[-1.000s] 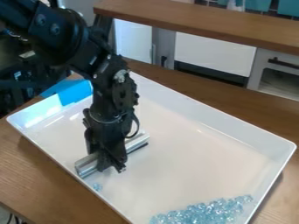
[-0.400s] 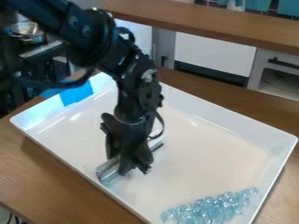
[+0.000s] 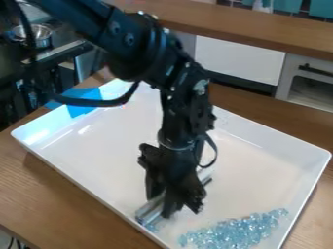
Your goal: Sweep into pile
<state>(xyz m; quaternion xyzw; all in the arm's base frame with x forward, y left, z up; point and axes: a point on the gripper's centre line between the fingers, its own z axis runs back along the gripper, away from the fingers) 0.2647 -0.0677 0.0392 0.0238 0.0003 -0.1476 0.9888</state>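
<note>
Brown wooden counter (image 3: 48, 194) carries one white tray (image 3: 98, 163). Clear blue beads (image 3: 237, 232) (too many to count) lie heaped along its lower right side, a few near the bar's lower end. The gripper (image 3: 164, 206) has its jaws closed on one metal bar (image 3: 149, 212), left of the heap.

Fairly bright, soft light is falling across the white tray (image 3: 260, 170), and a strong glare is washing out its far left corner, with thinner streaks shining beside it. The tray is casting a soft shadow on the wooden table (image 3: 39, 194) along its near left edge. The metal bar (image 3: 148, 211) and clear blue beads (image 3: 234, 234) are glinting. The black arm (image 3: 139, 44) is swallowing light, its lower detail probably sinking into shade
</note>
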